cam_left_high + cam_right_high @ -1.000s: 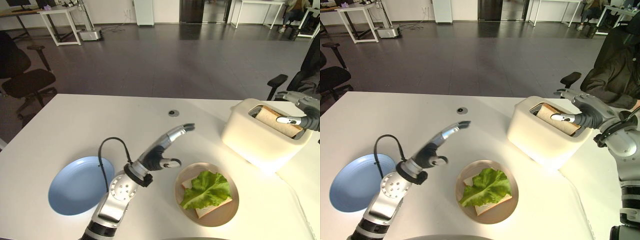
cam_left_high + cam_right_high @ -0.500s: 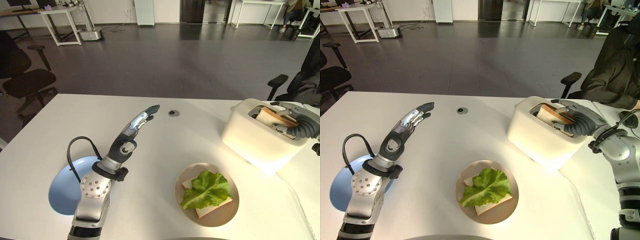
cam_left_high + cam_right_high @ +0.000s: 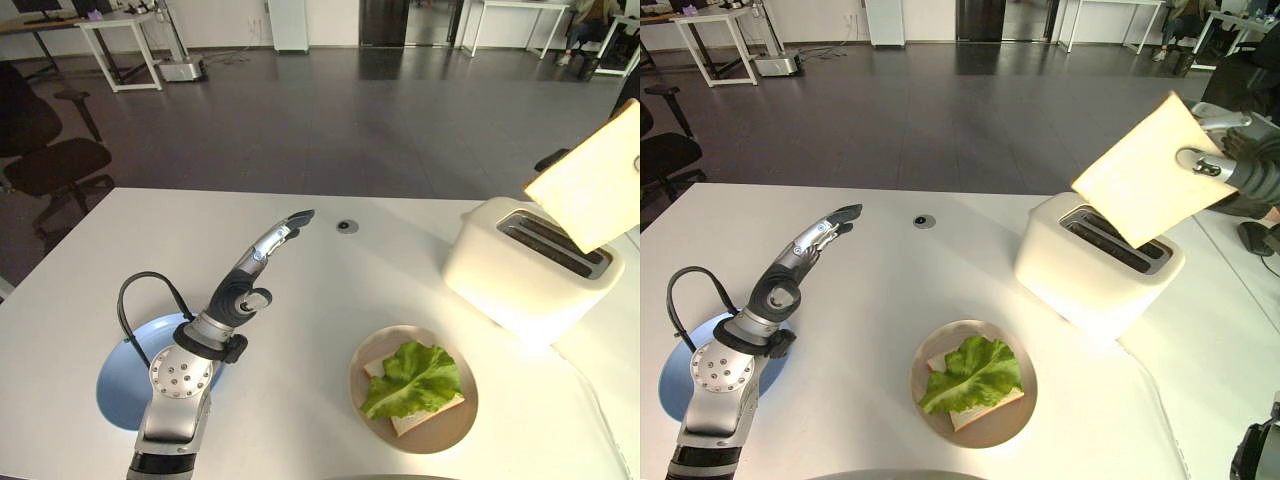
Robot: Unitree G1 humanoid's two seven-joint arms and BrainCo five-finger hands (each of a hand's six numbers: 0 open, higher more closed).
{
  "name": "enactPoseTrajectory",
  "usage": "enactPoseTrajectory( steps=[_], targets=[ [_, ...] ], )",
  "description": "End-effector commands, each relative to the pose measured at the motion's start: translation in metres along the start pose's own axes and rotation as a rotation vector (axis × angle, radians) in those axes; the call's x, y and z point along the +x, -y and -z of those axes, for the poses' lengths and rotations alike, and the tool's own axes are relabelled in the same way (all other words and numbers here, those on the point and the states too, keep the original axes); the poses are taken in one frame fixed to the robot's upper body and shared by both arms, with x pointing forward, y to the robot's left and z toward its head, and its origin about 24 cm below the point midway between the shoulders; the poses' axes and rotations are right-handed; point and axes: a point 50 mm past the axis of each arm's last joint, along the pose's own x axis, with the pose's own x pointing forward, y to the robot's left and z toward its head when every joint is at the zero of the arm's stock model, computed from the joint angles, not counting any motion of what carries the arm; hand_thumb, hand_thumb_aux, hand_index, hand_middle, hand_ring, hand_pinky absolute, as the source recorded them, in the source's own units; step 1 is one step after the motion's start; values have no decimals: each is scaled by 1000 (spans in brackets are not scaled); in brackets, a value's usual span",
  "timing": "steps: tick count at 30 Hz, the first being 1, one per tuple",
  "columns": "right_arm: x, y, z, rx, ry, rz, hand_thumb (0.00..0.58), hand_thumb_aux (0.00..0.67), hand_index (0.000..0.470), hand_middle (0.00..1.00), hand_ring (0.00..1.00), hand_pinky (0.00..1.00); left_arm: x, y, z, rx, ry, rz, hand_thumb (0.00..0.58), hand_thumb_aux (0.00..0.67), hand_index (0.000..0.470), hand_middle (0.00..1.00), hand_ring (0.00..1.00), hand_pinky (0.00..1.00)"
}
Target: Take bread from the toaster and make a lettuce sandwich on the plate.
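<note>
My right hand [image 3: 1240, 152] is shut on a pale bread slice [image 3: 1145, 171], holding it tilted in the air just above the white toaster [image 3: 1090, 272], whose slots now look empty. On the tan plate [image 3: 1015, 415] near the table's front lies another bread slice [image 3: 972, 414] with a green lettuce leaf [image 3: 973, 373] on top. My left hand [image 3: 255, 268] hovers above the table to the left of that plate, fingers stretched out, holding nothing.
A blue plate [image 3: 125, 375] lies at the front left, partly under my left arm, with a black cable looping over it. A small round grommet [image 3: 347, 227] sits in the tabletop toward the back. Chairs and desks stand on the floor beyond the table.
My right hand closed on the bread in the toaster and lifted it out and up. My left hand swung away from the tan plate to the left and has settled there.
</note>
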Motion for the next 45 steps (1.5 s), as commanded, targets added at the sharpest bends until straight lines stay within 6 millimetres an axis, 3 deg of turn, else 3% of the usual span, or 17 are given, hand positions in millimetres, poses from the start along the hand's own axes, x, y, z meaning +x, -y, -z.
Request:
enactPoseTrajectory(
  steps=[1, 7, 11, 16, 21, 26, 35, 36, 37, 38, 39, 41, 43, 45],
  targets=[
    [31, -66, -4, 43, 81, -410, 580, 670, 470, 0, 0, 0, 0, 0, -22, 106, 129, 56, 0, 0, 0, 0, 0, 0],
    [55, -138, -10, 36, 163, -906, 580, 670, 470, 0, 0, 0, -4, 15, -41, 235, 216, 186, 0, 0, 0, 0, 0, 0],
    [74, -169, -4, 30, 148, -1045, 580, 670, 470, 0, 0, 0, -7, 27, -45, 310, 230, 249, 0, 0, 0, 0, 0, 0],
    [86, -209, 10, 39, 82, -1144, 580, 670, 470, 0, 0, 0, -12, 70, -47, 434, 261, 460, 0, 0, 0, 0, 0, 0],
    [88, -224, 22, 6, 30, -1144, 580, 670, 470, 0, 0, 0, -26, 105, -39, 513, 270, 649, 0, 0, 0, 0, 0, 0],
    [84, -239, 35, -52, -10, -1157, 580, 670, 470, 0, 0, 0, -37, 123, -28, 574, 275, 769, 0, 0, 0, 0, 0, 0],
    [88, -249, 36, -73, 14, -1145, 580, 670, 470, 0, 0, 0, -64, 149, 23, 694, 184, 1021, 0, 0, 0, 0, 0, 0],
    [90, -249, 36, -71, 18, -1129, 579, 641, 450, 0, 0, 0, -67, 150, 26, 705, 179, 1041, 0, 0, 0, 0, 0, 0],
    [92, -248, 34, -71, 27, -1097, 501, 423, 297, 0, 0, 0, -69, 152, 30, 713, 169, 1060, 0, 0, 0, 0, 0, 0],
    [96, -245, 32, -66, 38, -1047, 403, 300, 210, 0, 0, 0, -72, 152, 33, 715, 158, 1077, 0, 0, 0, 0, 0, 0],
    [99, -241, 29, -60, 52, -988, 0, 0, 0, 0, 0, 0, -74, 152, 35, 716, 146, 1088, 0, 0, 0, 0, 0, 0],
    [108, -227, 22, -36, 85, -825, 0, 0, 0, 0, 0, 0, -77, 152, 38, 717, 122, 1106, 0, 0, 0, 0, 0, 0],
    [119, -200, 13, 7, 127, -543, 0, 0, 0, 0, 0, 0, -78, 150, 41, 734, 98, 1117, 0, 0, 0, 0, 0, 0],
    [116, -172, 7, 32, 167, -319, 0, 0, 0, 0, 0, 0, -77, 145, 45, 759, 74, 1122, 0, 0, 0, 0, 0, 0]
  ],
)
